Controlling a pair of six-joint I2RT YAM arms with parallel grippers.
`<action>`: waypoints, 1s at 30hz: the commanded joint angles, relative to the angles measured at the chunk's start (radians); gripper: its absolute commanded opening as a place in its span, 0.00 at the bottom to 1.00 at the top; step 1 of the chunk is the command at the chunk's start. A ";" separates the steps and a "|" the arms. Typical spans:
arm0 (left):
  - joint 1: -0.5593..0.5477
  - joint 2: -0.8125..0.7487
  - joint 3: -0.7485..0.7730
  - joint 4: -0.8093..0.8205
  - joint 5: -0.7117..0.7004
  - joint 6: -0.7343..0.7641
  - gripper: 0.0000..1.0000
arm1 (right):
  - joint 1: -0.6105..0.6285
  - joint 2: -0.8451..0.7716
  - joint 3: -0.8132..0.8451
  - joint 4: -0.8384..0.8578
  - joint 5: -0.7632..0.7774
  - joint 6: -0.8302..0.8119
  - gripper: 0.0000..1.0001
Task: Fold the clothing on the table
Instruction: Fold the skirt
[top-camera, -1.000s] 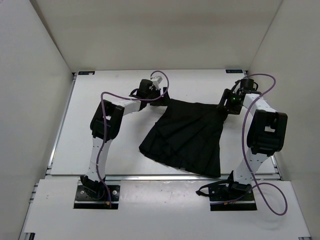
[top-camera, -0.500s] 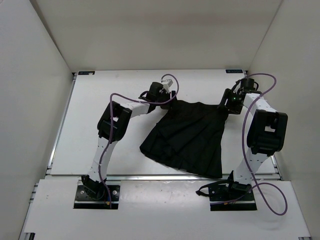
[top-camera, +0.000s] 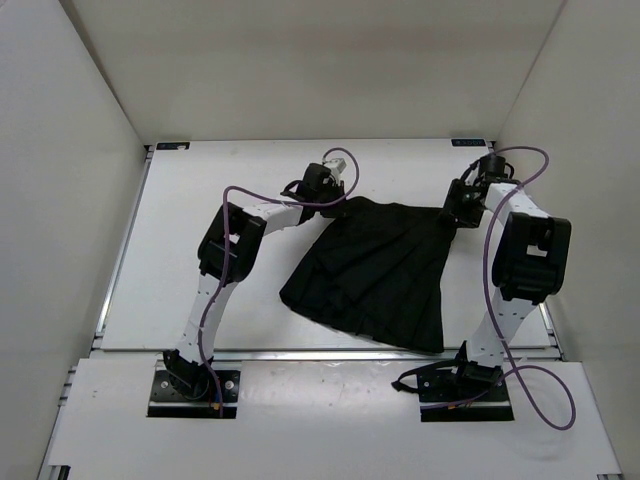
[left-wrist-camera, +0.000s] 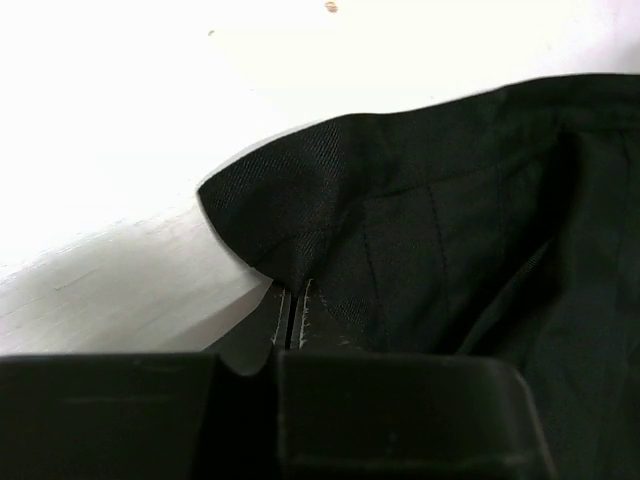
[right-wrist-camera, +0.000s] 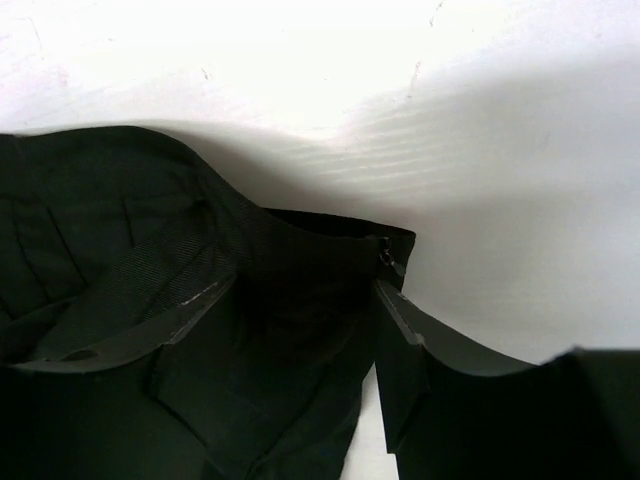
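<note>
Black clothing (top-camera: 375, 280) spread at centre-right of the tabletop (top-camera: 200, 200); left jaws closed tight, pinching its upper-left corner; right jaws part open, the upper-right corner lying between them

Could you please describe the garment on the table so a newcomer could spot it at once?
On the white rectangular tabletop, look between the white left arm and right arm. The black pleated fabric garment lies there, flaring toward the near edge; unlike the flat black base plates, it is soft and ridged.
</note>
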 joint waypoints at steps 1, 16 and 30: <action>0.011 -0.041 0.031 -0.052 -0.068 0.025 0.00 | -0.020 -0.049 -0.031 -0.001 0.015 -0.006 0.51; 0.037 -0.148 -0.131 -0.021 -0.085 0.047 0.00 | 0.015 -0.001 -0.036 0.077 -0.065 0.022 0.59; 0.154 -0.338 -0.356 0.006 -0.155 0.053 0.00 | 0.099 0.119 0.088 0.188 -0.258 0.077 0.00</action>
